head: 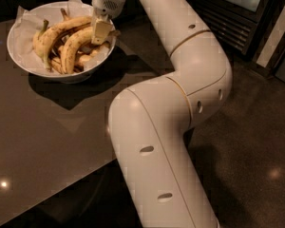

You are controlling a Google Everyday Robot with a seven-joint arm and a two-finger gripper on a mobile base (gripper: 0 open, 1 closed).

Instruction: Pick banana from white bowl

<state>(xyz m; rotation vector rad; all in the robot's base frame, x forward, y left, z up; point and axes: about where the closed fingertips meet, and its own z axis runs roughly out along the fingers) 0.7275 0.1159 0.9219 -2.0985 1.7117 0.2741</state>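
The white bowl [19,56] with its paper lining stands on the dark table at the upper left and holds several bananas. The long curved yellow banana [74,46] with brown freckles lies in the middle of the bowl, its upper end running under my gripper. A similar long banana [54,31] with a greenish stem lies just behind it. Smaller bruised bananas [57,64] lie beneath. My gripper [101,32] reaches down into the right side of the bowl, at the curved banana's upper end.
My white arm [180,80] bends across the right of the view and hides the table's near right edge. The dark glossy table [42,137] extends left and forward. A dark cabinet [237,18] stands at the back right above the floor [256,156].
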